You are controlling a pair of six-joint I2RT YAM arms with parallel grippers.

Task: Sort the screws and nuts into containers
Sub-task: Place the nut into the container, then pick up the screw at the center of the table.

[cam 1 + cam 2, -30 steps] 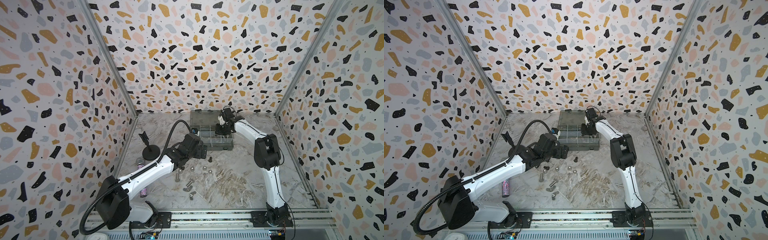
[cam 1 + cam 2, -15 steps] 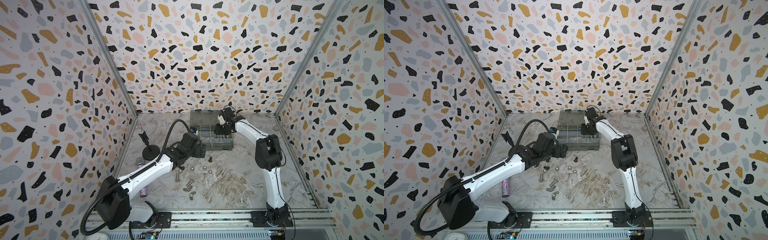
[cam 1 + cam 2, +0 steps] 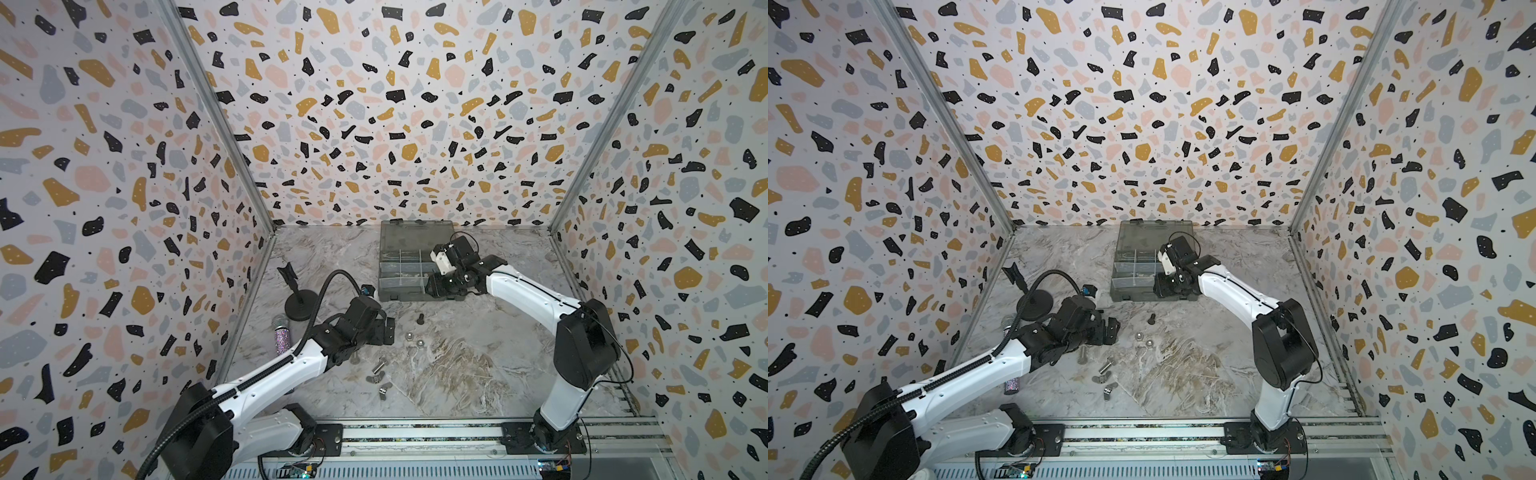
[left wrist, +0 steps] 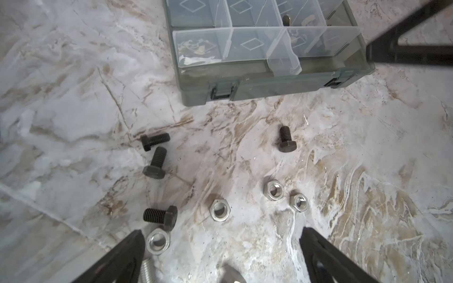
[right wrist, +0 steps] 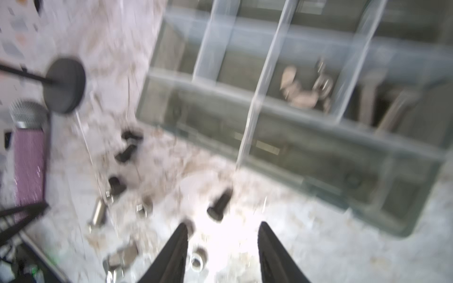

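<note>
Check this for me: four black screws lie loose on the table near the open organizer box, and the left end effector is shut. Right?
Not quite: the left end effector is open, its fingers wide apart in the left wrist view. The four black screws do lie loose on the table near the open organizer box.

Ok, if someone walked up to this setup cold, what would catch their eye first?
Probably the busy terrazzo-print walls boxing in the marble table. Next, the open grey organizer box at the back, with the right hand by its front edge. Then the black screws and silver nuts scattered in front of it, under the open left hand.
</note>
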